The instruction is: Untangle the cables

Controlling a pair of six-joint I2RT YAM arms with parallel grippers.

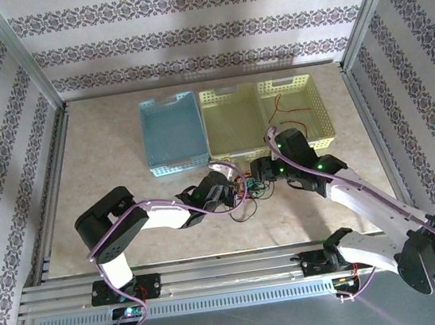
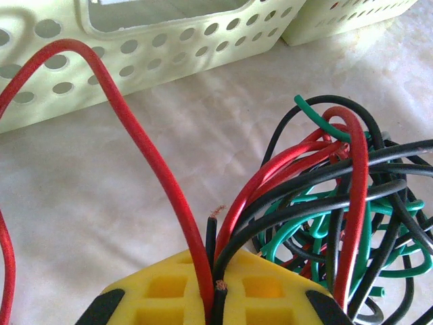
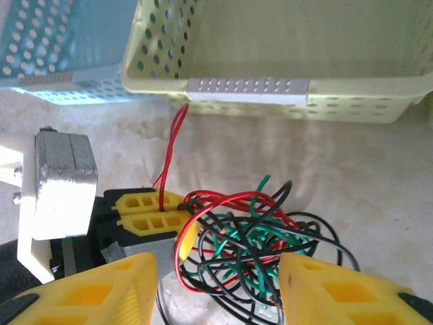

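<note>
Cables (image 3: 250,244) knotted on bench (image 1: 121,159), near yellow basket (image 3: 270,84). Left jaws clamped on red strand (image 2: 152,162) and black strand (image 2: 211,237); right jaws apart, above the knot. Risk of tightening loops or dragging whole clump if pulled hard with green threaded through.

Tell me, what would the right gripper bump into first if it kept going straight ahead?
Most likely the cable tangle, lying just ahead of the open right gripper. The yellow basket comes only after it.
</note>
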